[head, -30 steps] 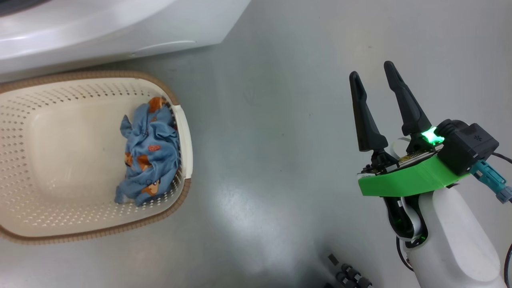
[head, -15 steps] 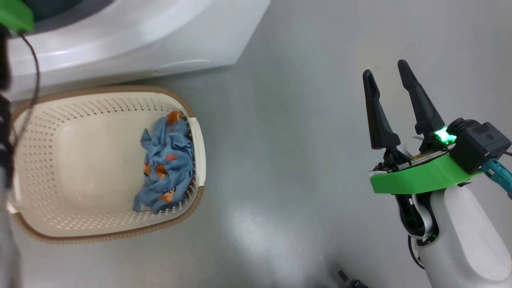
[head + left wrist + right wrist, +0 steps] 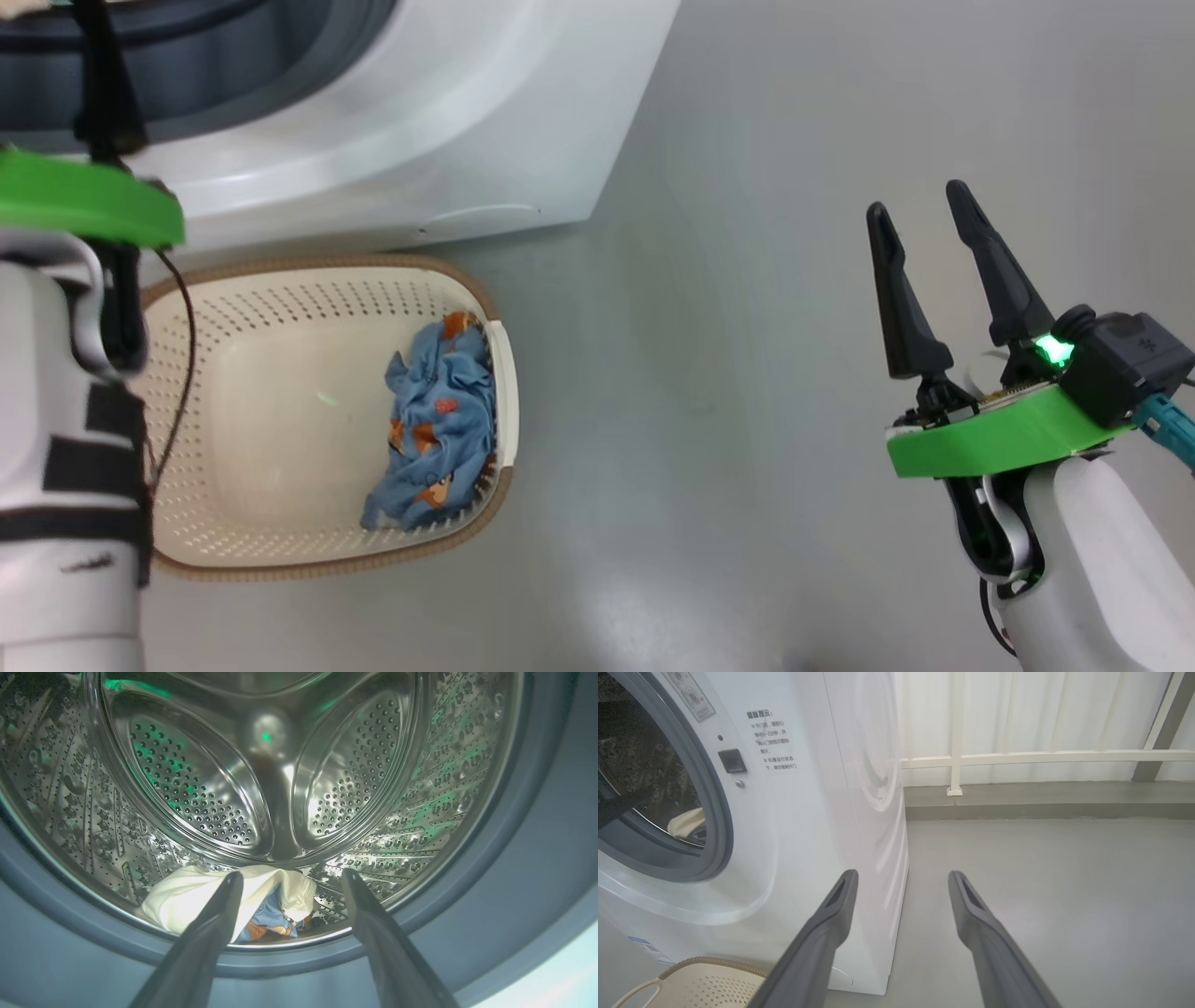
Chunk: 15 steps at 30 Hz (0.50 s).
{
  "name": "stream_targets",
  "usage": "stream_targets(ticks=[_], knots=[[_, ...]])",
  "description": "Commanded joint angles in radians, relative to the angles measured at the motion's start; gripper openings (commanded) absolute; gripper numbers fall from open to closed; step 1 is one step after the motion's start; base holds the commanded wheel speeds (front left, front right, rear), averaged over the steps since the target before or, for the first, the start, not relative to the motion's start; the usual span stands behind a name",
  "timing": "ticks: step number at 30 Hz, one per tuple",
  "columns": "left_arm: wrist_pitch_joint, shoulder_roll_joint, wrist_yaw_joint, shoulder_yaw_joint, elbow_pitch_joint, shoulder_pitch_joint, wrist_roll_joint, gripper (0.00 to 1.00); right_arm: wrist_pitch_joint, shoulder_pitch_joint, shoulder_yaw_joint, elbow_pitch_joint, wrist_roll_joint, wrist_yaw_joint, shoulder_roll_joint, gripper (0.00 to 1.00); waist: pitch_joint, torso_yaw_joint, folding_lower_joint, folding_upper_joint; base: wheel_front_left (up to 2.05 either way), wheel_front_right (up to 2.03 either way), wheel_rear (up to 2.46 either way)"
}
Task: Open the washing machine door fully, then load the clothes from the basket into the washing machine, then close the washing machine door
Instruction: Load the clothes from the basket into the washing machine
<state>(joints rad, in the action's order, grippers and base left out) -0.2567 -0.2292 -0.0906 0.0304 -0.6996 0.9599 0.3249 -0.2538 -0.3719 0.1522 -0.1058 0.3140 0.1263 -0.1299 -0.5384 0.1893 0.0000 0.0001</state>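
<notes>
I'm holding the left gripper (image 3: 290, 875), jaws apart, at the mouth of the washing machine (image 3: 467, 140).
My left forearm (image 3: 47, 308), newly in head view, is hiding an edge of the basket (image 3: 280, 308); blue clothes (image 3: 434, 439) are lying in it before the machine, the wrist view showing a cream garment (image 3: 173, 893) in the drum (image 3: 196, 788); the right gripper (image 3: 918, 201) is hanging spread beside the machine.

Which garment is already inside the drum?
The cream garment, at the drum's front edge; the blue bundle lies in the basket.

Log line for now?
left gripper open, facing drum | right gripper open, empty | cream garment in drum | blue garment in basket
</notes>
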Motion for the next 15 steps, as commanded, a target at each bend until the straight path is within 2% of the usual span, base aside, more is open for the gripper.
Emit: stream_targets(ticks=[1,15], knots=[[-0.005,-0.032,-0.006,-0.025,0.040,-0.033,-0.017,1.00,-0.008,0.040,0.008,0.018,-0.008,0.004,-0.010,1.00,0.041,-0.019,0.0000,-0.0001,0.00,0.00,0.00],[-0.005,0.050,-0.030,-0.136,0.211,-0.332,-0.104,1.00,-0.008,0.135,-0.009,-0.002,-0.002,0.004,-0.053,1.00,0.204,-0.050,0.0000,-0.0001,0.00,0.00,0.00]])
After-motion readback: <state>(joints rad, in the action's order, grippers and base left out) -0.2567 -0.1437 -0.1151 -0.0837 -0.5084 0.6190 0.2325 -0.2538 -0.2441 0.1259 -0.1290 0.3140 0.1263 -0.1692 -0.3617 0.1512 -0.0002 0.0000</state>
